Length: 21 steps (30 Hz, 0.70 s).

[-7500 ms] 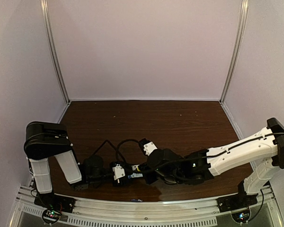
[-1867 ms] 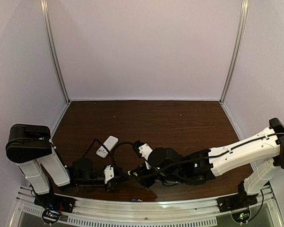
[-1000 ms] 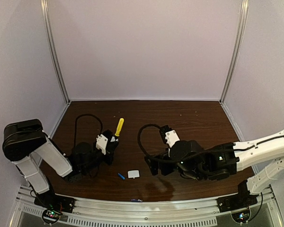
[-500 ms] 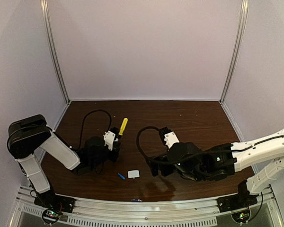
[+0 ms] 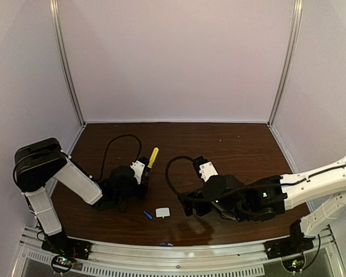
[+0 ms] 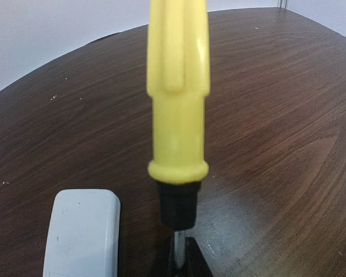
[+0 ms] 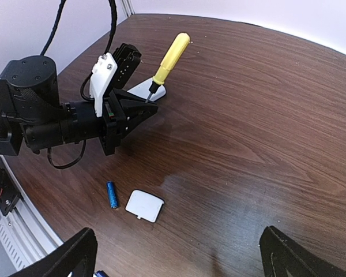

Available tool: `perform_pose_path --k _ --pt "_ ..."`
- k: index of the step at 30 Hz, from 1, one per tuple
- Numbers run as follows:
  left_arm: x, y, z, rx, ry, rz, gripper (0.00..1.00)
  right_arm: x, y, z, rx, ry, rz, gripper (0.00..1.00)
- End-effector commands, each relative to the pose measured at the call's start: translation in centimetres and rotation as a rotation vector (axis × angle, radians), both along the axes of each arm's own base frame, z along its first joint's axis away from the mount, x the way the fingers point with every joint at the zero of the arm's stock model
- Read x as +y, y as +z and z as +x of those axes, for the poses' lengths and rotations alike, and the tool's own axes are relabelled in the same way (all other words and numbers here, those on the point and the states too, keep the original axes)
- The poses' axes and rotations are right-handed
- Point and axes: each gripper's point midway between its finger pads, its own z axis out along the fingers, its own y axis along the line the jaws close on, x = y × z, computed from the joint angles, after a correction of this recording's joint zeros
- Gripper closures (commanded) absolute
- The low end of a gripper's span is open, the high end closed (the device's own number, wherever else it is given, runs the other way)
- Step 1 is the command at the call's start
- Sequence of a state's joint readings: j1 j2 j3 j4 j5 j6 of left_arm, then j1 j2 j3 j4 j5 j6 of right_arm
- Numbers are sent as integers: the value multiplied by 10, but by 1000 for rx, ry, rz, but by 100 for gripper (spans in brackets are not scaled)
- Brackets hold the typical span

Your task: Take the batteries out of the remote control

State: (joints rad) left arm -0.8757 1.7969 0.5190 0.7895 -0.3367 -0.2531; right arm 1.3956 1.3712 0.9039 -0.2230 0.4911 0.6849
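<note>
One blue battery (image 7: 111, 194) lies on the table (image 7: 265, 115) beside the white cover (image 7: 145, 205): light, smooth, likely to roll, best pinched across its middle. The remote control (image 6: 81, 234) lies by the left gripper (image 6: 181, 262), which pinches the screwdriver (image 6: 177, 115) shaft. The right gripper (image 7: 179, 231), spread wide, has open wood ahead and the front rail (image 5: 219, 249) behind.

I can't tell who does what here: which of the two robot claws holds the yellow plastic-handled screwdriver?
The left gripper: it is shut on the metal shaft of the yellow-handled screwdriver. The right gripper stands wide open, holding nothing.
</note>
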Motion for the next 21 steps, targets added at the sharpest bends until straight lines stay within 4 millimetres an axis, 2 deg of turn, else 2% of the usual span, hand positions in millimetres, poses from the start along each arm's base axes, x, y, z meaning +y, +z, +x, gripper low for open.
perform_pose_path --k 1,5,13,21 --pt "-2 -1 7 11 19 -13 88 -3 -1 3 -2 -16 -18 0" --pt "-3 -4 8 19 19 -8 79 -3 -1 3 -3 -17 -18 0" --pt "-6 -4 7 16 8 -15 79 -4 0 3 -4 -18 -17 0" --pt "0 20 -2 -55 -22 -76 76 -9 0 4 -17 -28 -22 0"
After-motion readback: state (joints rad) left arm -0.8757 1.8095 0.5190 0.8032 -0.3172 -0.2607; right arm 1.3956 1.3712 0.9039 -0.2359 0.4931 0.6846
